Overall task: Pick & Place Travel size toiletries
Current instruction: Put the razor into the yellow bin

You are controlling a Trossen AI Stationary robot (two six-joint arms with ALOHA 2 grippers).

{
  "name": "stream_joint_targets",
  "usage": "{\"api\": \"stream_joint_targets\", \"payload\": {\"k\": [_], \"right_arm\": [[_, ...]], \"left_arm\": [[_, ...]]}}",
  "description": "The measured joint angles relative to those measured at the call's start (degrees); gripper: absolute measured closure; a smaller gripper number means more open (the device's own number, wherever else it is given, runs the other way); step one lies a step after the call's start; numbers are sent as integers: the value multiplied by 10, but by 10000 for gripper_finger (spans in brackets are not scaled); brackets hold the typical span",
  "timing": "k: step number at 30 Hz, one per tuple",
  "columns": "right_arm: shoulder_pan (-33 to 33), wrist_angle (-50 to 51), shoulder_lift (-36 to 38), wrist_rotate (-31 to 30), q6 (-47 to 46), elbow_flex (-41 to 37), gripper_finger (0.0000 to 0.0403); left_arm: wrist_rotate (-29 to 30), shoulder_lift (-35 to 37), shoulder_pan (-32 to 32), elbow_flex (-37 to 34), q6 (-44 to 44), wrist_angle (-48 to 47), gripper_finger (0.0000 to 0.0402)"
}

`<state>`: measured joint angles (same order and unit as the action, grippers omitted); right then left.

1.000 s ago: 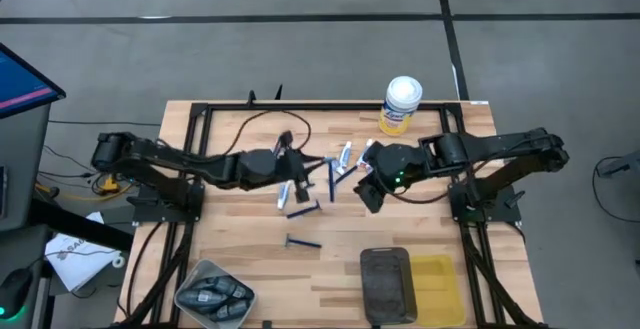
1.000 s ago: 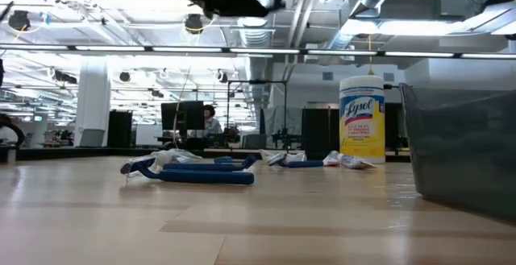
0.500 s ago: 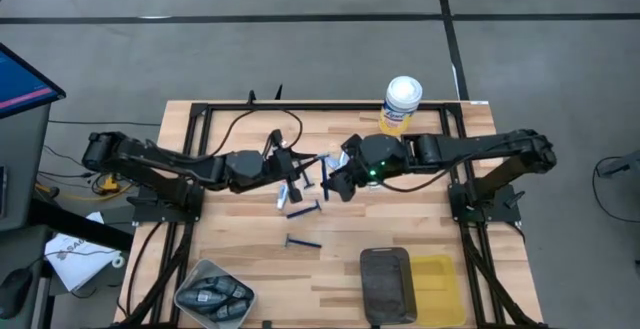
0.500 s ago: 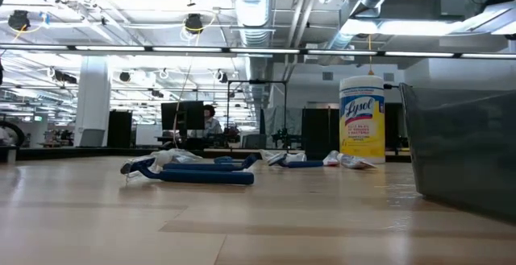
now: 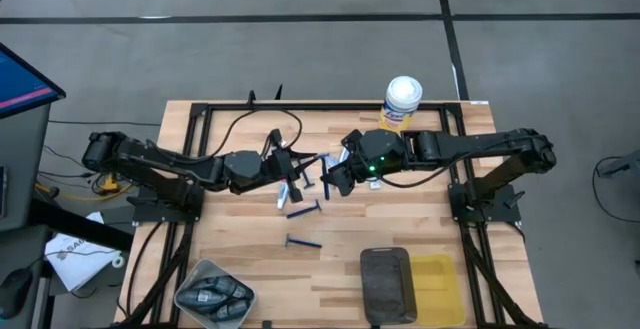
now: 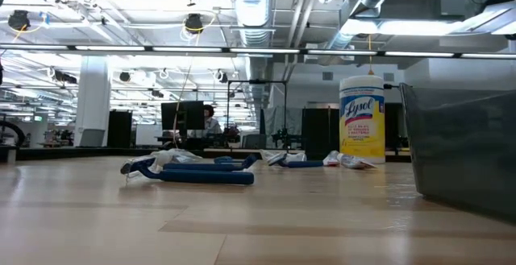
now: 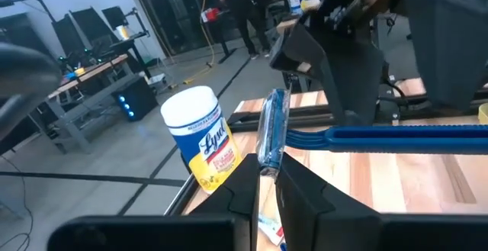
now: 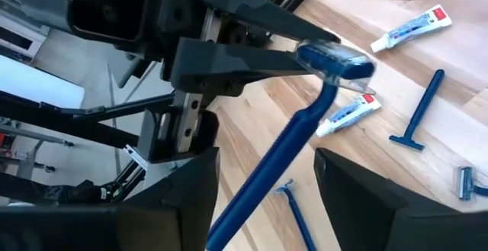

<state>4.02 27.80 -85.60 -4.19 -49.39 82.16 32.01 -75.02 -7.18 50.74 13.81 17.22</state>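
Razor (image 8: 305, 129) pinched by left jaws, right open.

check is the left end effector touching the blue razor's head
Touching. The right wrist view shows the left end effector pinching the head of the slim dark blue plastic razor between closed fingers; its handle runs between the right end effector's open fingers.

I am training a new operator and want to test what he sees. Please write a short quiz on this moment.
1. True or false: the left gripper is shut on the razor's head.
2. The right gripper's fingers are: A) open around the razor's handle; B) shut on the handle; C) out of sight.
3. Fill in: the yellow canister has a ____ lid.
Key: 1 true; 2 A; 3 white.
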Motion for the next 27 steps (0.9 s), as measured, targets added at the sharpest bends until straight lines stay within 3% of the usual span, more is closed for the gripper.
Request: {"api": "stream_joint_targets", "payload": {"k": [12, 27], "right_arm": [[-7, 4, 0, -2, 12, 0, 215], [-12, 5, 0, 12, 45, -1, 383]], "left_arm": [[-9, 0, -1, 0, 10, 41, 376], [-7, 1, -2, 1, 12, 54, 375]]}}
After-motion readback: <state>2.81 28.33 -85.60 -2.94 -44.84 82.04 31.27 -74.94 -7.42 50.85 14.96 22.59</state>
